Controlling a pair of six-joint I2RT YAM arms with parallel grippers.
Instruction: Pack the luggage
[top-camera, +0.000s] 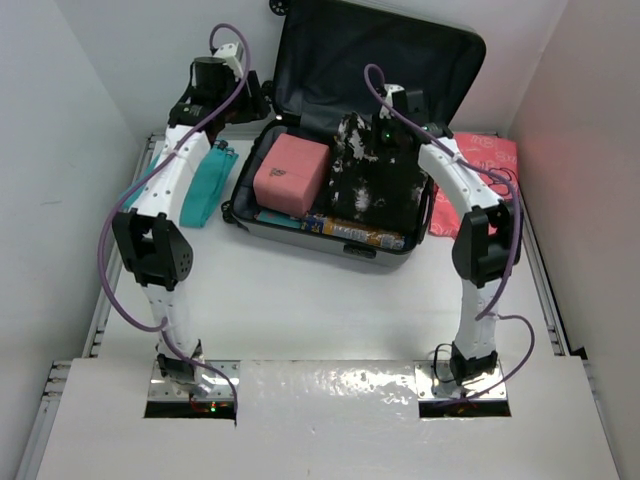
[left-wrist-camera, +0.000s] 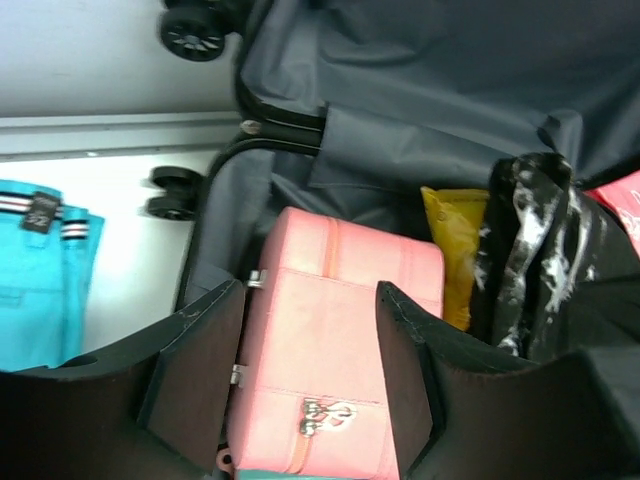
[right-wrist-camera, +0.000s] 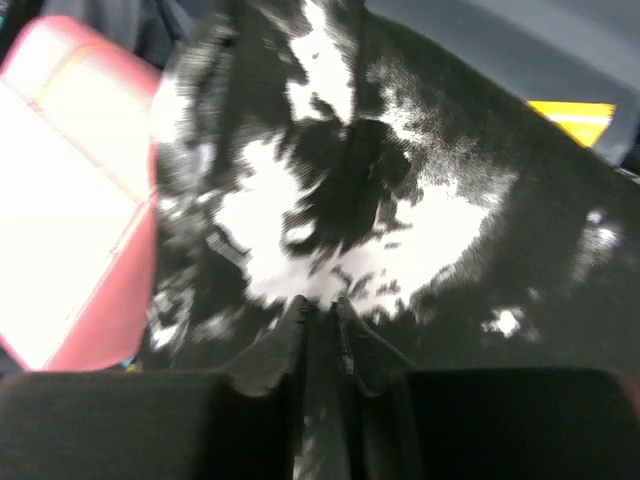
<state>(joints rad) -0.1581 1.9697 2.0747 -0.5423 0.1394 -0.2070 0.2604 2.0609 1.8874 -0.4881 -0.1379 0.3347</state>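
Top external view: the luggage (top-camera: 340, 70), a large hard-shell suitcase with a silver-grey shell and dark grey fabric lining, is seen lying open at the far middle of the white table (top-camera: 320, 310), with its lid propped up against the back wall. Inside the luggage, a pink boxy pouch (top-camera: 291, 172) is set in the left half. A black-and-white mottled cloth (top-camera: 372, 190) is heaped in the right half, just beside the pouch. A row of colourful printed packets (top-camera: 355, 232) is lodged along the luggage's near wall. Just left of the luggage a teal folded garment (top-camera: 208, 185) is laid on the table. Just right of it a red flat packet (top-camera: 487, 158) is partly hidden by the right arm. The left gripper (left-wrist-camera: 310, 290) is held over the luggage's left half with its jaws part open and the pouch framed between them (contact cannot be told). The right gripper (right-wrist-camera: 318, 305) is lowered into the luggage's right half, its jaws nearly shut just above the cloth. In the left wrist view a yellow item (left-wrist-camera: 455, 250) is glimpsed between pouch and cloth.
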